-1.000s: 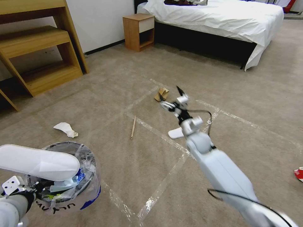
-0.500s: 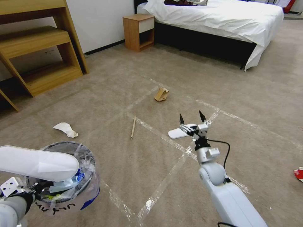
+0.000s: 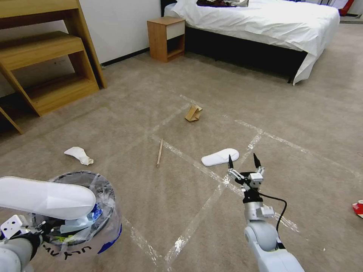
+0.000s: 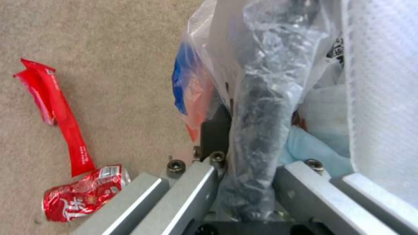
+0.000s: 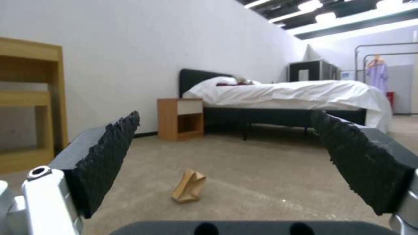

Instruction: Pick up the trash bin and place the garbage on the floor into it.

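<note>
Up off the floor (image 3: 159, 204), the trash bin (image 3: 81, 221) hangs at the robot's left, its rim clenched in the left gripper (image 4: 244, 182), one white slipper (image 3: 43, 196) across its top. Right gripper (image 3: 244, 166) hovers released near another slipper (image 3: 220, 157); cardboard (image 3: 193, 113) lies beyond.

We note the bag-lined trash bin (image 3: 81, 211) holding one white slipper (image 3: 45, 196); another slipper (image 3: 220, 156), cardboard (image 3: 193, 113), stick (image 3: 160, 152) lie on the floor (image 3: 151, 196)

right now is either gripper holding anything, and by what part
The left gripper clamps the trash bin by its bag-covered rim; the right gripper is open, empty.
</note>
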